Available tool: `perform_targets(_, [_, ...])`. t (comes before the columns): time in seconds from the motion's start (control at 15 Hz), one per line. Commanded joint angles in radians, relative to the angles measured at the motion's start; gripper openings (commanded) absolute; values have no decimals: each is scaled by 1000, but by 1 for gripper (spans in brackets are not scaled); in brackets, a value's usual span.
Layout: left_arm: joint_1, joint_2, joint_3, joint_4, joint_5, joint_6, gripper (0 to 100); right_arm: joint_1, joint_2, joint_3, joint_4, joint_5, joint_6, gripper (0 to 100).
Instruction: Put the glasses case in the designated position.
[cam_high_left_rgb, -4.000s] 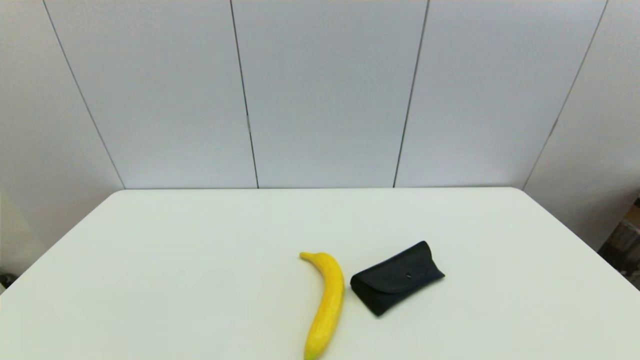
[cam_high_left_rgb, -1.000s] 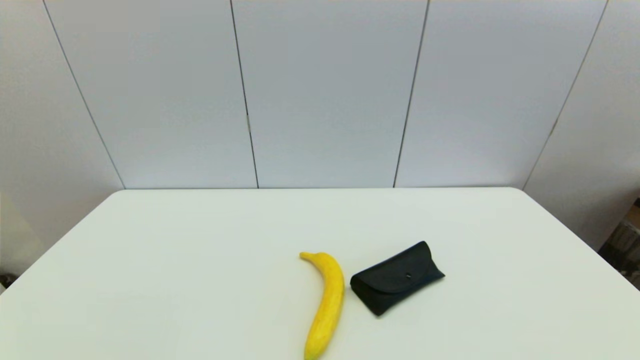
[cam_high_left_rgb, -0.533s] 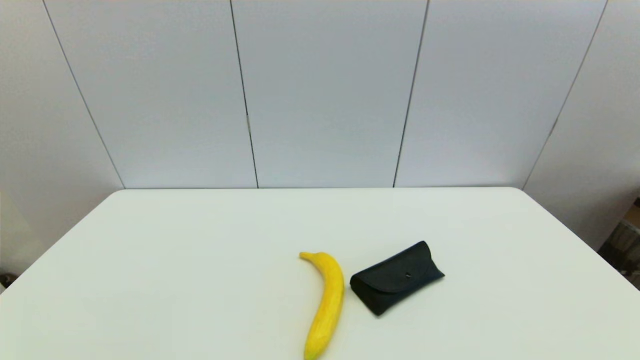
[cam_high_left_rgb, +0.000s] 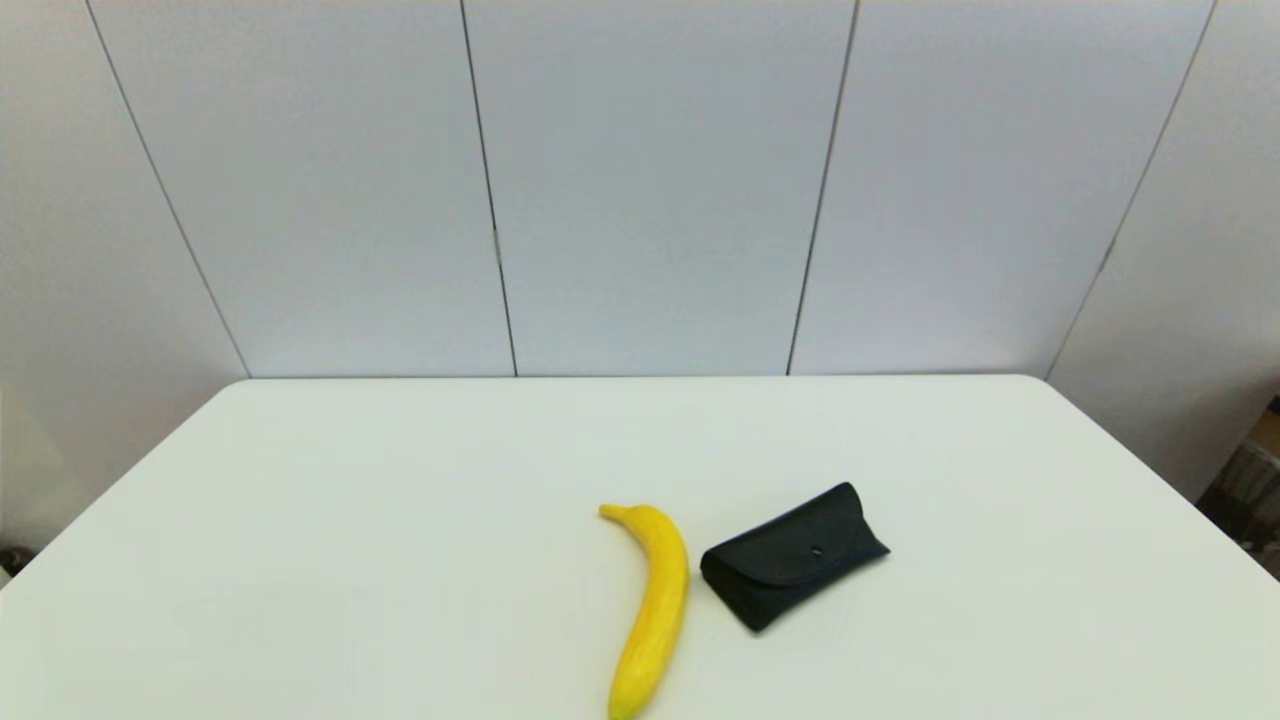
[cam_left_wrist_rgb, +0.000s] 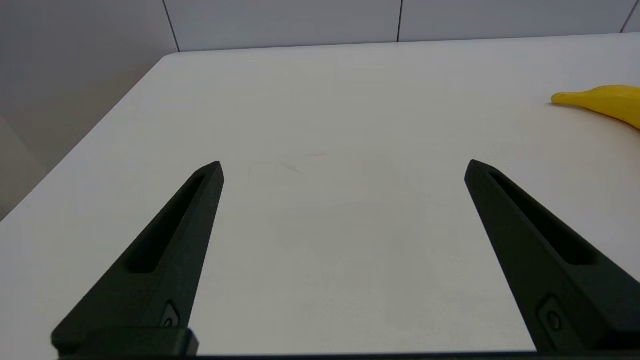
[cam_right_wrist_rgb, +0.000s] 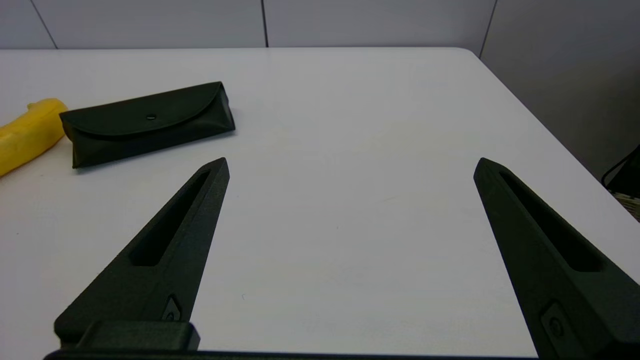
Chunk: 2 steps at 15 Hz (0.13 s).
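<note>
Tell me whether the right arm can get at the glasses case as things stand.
Probably yes. The right gripper is open and hovers over bare table, with the glasses case ahead and nothing between them. The banana lies on the case's far side, close by, so the approach looks free.

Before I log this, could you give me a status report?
Both pincers open, empty, parked. Glasses case untouched on table. Banana close beside it.

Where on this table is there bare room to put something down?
Nearly everywhere. The table is bare left of the banana, right of the glasses case, and behind both to the far edge. It is tight only between banana and case, which lie close together near the front.
</note>
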Motion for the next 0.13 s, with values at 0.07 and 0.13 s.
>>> perform_targets(0.07, [1,2,0,0,0,1,100,0,1,0,0,0,0,100])
perform_targets(0.13, [1,2,0,0,0,1,100,0,1,0,0,0,0,100])
